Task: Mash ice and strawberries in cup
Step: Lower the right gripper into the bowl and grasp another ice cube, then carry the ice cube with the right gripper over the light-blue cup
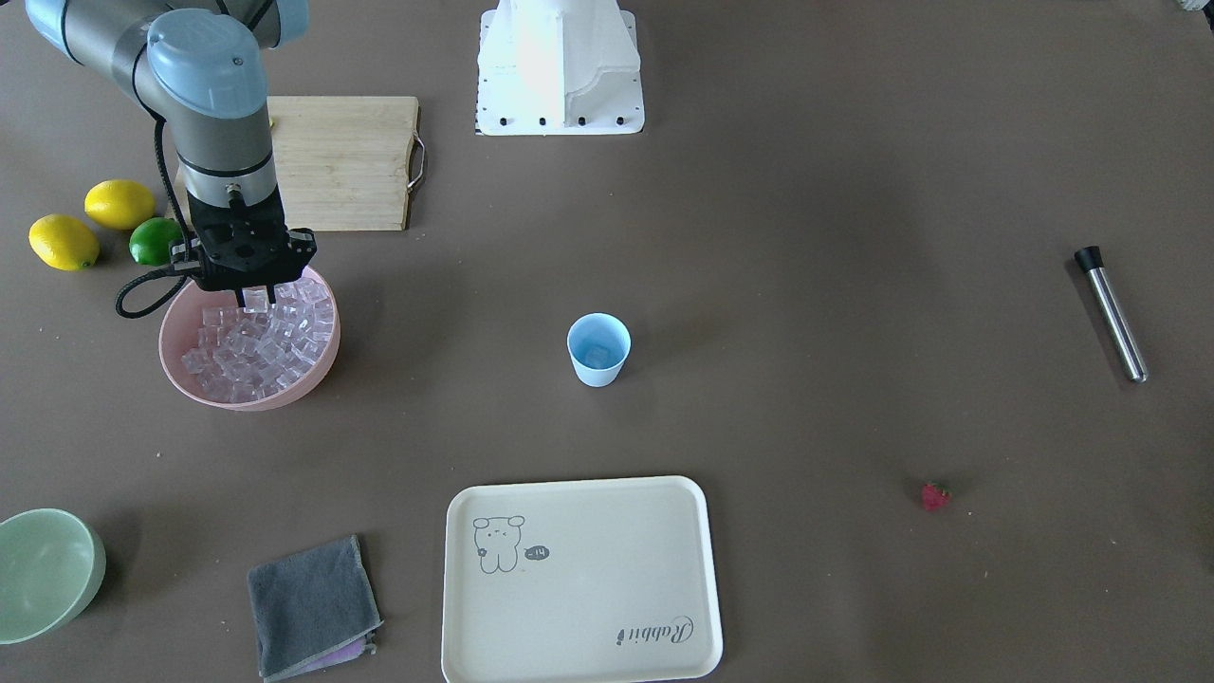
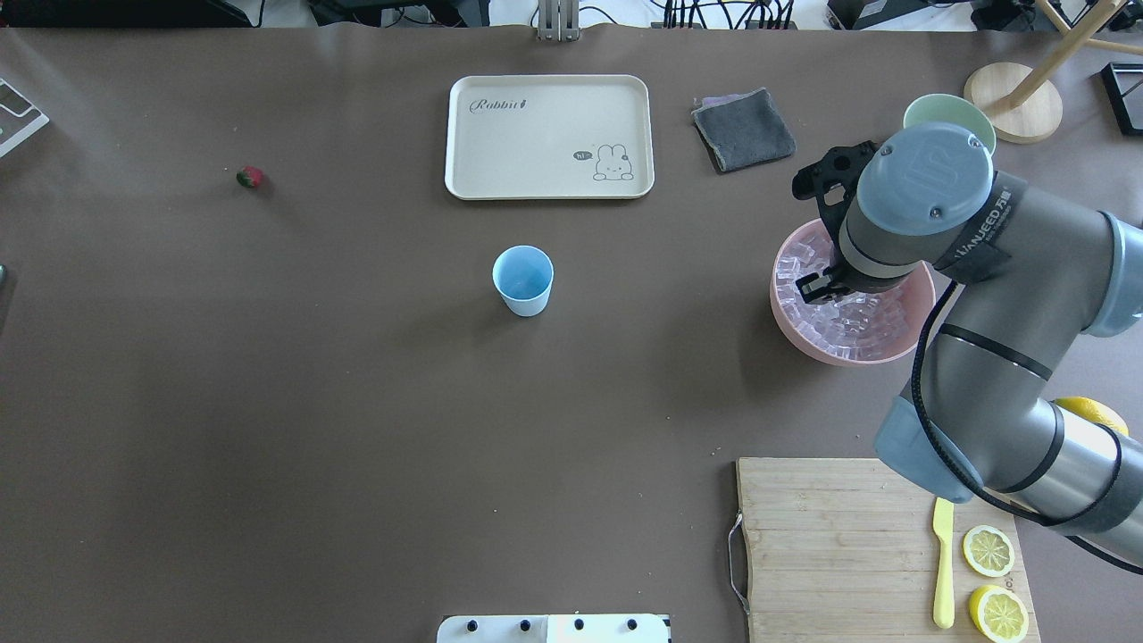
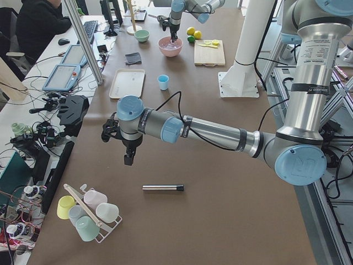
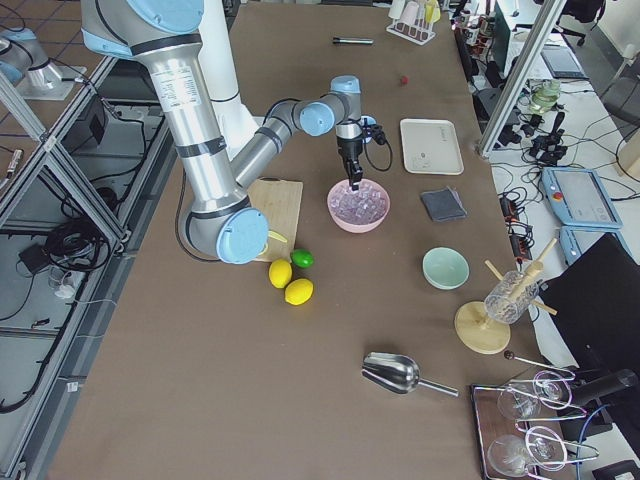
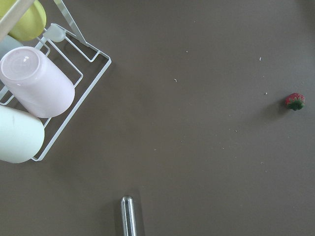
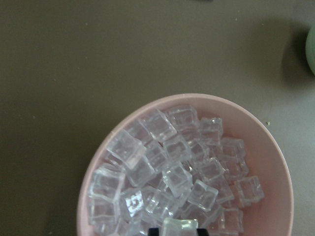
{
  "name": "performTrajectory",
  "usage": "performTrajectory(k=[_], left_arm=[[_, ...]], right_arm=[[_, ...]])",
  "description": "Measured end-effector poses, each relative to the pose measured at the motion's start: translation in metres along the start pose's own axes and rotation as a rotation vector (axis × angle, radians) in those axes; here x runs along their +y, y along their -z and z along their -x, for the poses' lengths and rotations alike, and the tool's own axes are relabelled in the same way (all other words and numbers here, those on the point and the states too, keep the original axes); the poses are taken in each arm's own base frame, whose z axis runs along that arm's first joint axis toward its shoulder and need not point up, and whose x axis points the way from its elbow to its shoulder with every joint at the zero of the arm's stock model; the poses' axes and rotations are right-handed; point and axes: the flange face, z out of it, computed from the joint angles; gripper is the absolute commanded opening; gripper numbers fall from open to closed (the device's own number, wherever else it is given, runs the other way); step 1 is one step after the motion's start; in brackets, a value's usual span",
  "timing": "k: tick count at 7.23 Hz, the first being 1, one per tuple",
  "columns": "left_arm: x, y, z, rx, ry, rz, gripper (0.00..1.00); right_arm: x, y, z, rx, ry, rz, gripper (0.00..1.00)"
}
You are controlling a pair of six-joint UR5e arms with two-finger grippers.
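Pink bowl (image 1: 285, 396) toward right edge, lemons (image 1: 119, 204) and lime (image 1: 152, 242) just beside, right gripper (image 1: 258, 296) down in it, fingers closed on one clear ice cube (image 6: 179, 225), left gripper (image 3: 128, 160) near left edge, empty, whether open or closed impossible to tell, light-blue cup (image 1: 597, 375) upright mid-table, tiny red strawberry (image 1: 935, 495) toward far left corner.

Hidden tips, cropped edges

The right end effector (image 1: 256, 296) has its tips down among the ice (image 1: 285, 346), and they pinch a cube; overhead, the right arm (image 2: 929, 192) covers it. The left end effector (image 3: 128, 160) shows only in the left side view, jaws unreadable. The front view's edge cuts the green bowl (image 1: 43, 574); the left wrist view's bottom edge cuts the steel rod (image 5: 128, 216).
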Motion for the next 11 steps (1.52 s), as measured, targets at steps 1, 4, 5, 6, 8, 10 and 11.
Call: performTrajectory(k=[1, 4, 5, 6, 8, 10, 11], left_arm=[[0.0, 0.0, 0.0, 0.0, 0.0, -0.001, 0.98], [-0.001, 0.001, -0.001, 0.0, -0.002, -0.002, 0.98], [-0.001, 0.001, -0.001, 0.0, -0.002, -0.003, 0.98], [-0.001, 0.001, -0.001, 0.0, -0.001, -0.002, 0.98], [-0.001, -0.002, 0.002, -0.001, 0.004, 0.004, 0.98], [0.0, -0.004, 0.004, -0.001, 0.008, 0.008, 0.98], [0.0, -0.005, 0.006, -0.002, 0.01, 0.01, 0.98]], right_arm=[[-0.024, 0.029, 0.028, -0.056, -0.063, -0.041, 0.32], [-0.076, 0.078, 0.137, -0.201, -0.302, -0.107, 0.32], [-0.088, 0.075, 0.17, -0.241, -0.377, -0.14, 0.32], [-0.099, 0.068, 0.201, -0.277, -0.441, -0.17, 0.32], [-0.108, 0.064, 0.243, -0.344, -0.516, -0.218, 0.33], [-0.104, 0.059, 0.261, -0.382, -0.527, -0.265, 0.35], [-0.104, 0.051, 0.263, -0.375, -0.523, -0.269, 0.39]])
